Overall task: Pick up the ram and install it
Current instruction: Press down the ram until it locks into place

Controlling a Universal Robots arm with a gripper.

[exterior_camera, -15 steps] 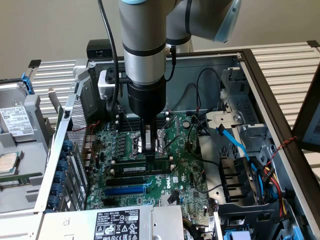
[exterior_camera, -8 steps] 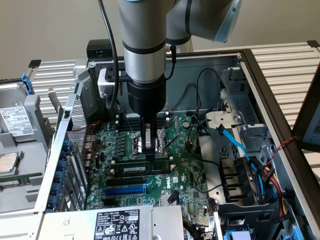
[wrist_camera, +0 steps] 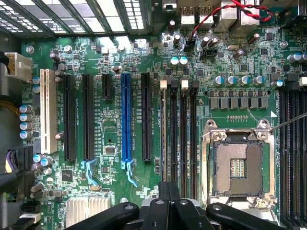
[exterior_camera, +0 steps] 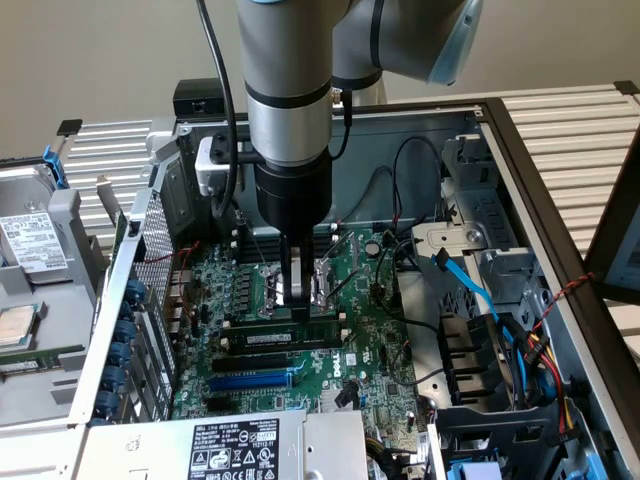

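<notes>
Exterior view: shows an open computer case (exterior_camera: 520,180) lying on its side on a slatted surface (exterior_camera: 570,120), with the arm reaching down into it. Shows the end effector (exterior_camera: 298,293) clenched shut, gripping nothing, its tip low over the green board (exterior_camera: 380,350) beside the bare processor socket (exterior_camera: 300,280). Finds the ram (exterior_camera: 285,338) standing upright in a black slot just under that tip, sticker side facing the camera. Cannot tell whether tip and stick touch.

Also takes in a blue data cable (exterior_camera: 470,285), red and black wires (exterior_camera: 545,310), a loose drive (exterior_camera: 30,245) at the exterior view's left, and a white label (exterior_camera: 235,445) on the metal box in front.

Wrist view: looks straight down past the closed end effector (wrist_camera: 168,188) onto four black slots (wrist_camera: 184,134), the open socket (wrist_camera: 238,165), a long blue slot (wrist_camera: 126,117) and a white slot (wrist_camera: 47,110). Gives the ram edge-on, hard to separate from the slots.

Writing on the labels and the board: too small to read.
</notes>
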